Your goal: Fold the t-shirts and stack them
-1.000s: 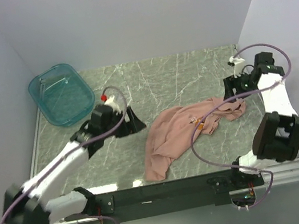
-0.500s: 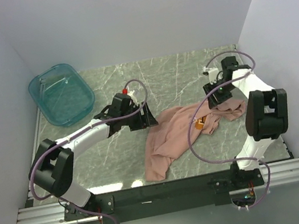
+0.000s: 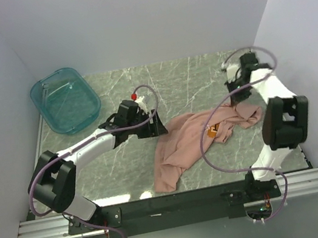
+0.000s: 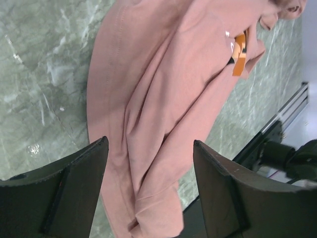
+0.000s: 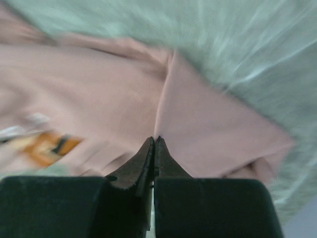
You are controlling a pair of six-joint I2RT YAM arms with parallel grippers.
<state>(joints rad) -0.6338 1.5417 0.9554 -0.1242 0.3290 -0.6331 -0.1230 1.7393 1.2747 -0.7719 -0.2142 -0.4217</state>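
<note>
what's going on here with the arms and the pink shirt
Two robot arms are working on a crumpled pink shirt lying on the table. The left jaws hang open above its left edge; the right jaws are shut at its right end, though the blurred view doesn't show whether cloth is pinched. Nothing is folded yet.

You have the t-shirt [image 3: 196, 137] lying on the table [image 3: 189, 80], right of centre and reaching toward the near edge. The tub [image 3: 67, 104] sits in the far left corner, well apart from it. Your left gripper [image 3: 156, 125] is at the shirt's left edge, and your right gripper [image 5: 155, 143] is over its far right end.
</note>
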